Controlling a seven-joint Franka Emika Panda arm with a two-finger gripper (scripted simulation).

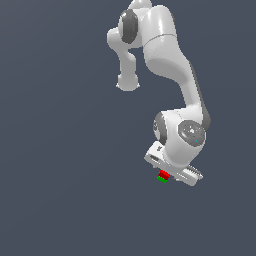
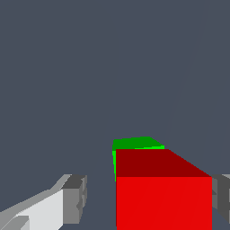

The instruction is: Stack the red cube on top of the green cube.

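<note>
The red cube (image 2: 164,202) fills the space between my gripper's (image 2: 148,197) fingers in the wrist view. One grey finger pad (image 2: 74,197) stands clearly apart from the cube, and the other pad (image 2: 221,197) is close to its opposite face. The gripper is open. An edge of the green cube (image 2: 137,143) shows just past the red one. In the exterior view the red cube (image 1: 163,174) sits right on top of the green cube (image 1: 162,179), directly beneath the white hand (image 1: 172,167), which hides the fingers.
A plain dark grey surface (image 1: 60,200) stretches all around the two cubes. The white arm (image 1: 165,55) reaches down from the exterior view's top. No other objects show.
</note>
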